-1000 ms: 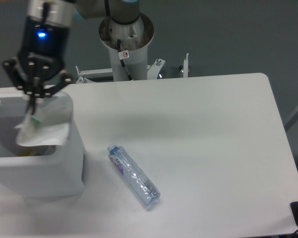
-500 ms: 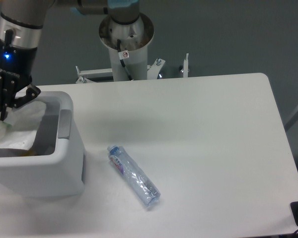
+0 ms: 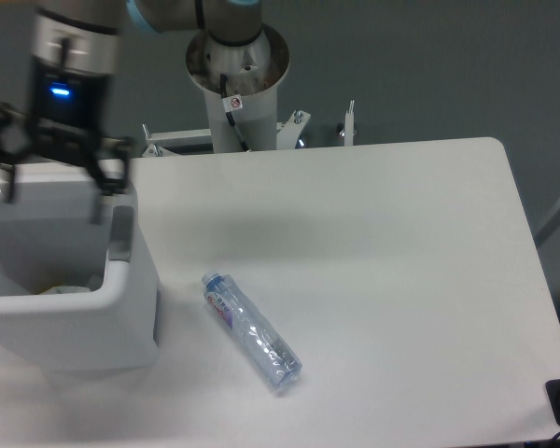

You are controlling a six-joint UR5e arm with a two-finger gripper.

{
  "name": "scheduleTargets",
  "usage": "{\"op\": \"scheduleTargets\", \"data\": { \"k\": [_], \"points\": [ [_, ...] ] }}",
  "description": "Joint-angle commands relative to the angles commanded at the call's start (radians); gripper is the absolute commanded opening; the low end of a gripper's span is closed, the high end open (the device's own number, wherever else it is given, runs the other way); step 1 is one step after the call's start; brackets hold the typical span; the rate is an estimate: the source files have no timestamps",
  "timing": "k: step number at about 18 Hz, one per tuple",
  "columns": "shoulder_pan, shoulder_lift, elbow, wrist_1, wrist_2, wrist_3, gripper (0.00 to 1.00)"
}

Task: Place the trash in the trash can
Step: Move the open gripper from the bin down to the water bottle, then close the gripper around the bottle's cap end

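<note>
Claw (image 3: 54,182) now spread empty over trash can (image 3: 121,308), wrapper dropped in; bottle (image 3: 250,330) left on bench (image 3: 383,280).

Bottle (image 3: 252,330) lies unobstructed — bin (image 3: 121,308) (left) stands nearest.

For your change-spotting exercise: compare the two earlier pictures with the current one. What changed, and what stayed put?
The gripper let go of the wrapper and now hangs open and empty above the bin; the wrapper has dropped out of sight inside. The bottle stayed on the table, and the bin did not move.
</note>
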Motion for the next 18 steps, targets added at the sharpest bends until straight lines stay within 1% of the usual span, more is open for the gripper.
{"op": "scheduleTargets", "data": {
  "k": [1, 3, 4, 5, 6, 11, 13, 18],
  "points": [
    [0.031, -0.024, 0.009, -0.002, 0.009, -0.026, 1.0],
    [0.075, -0.072, 0.021, -0.002, 0.018, -0.028, 1.0],
    [0.089, -0.103, 0.034, -0.003, 0.038, -0.026, 1.0],
    [0.097, -0.144, 0.046, -0.005, 0.084, -0.019, 1.0],
    [0.105, -0.167, 0.045, -0.002, 0.1, -0.017, 1.0],
    [0.106, -0.334, 0.106, -0.005, 0.109, -0.017, 1.0],
    [0.1, -0.403, 0.114, -0.002, 0.156, -0.019, 1.0],
    [0.074, -0.482, 0.124, 0.002, 0.17, -0.019, 1.0]
  ]
}}
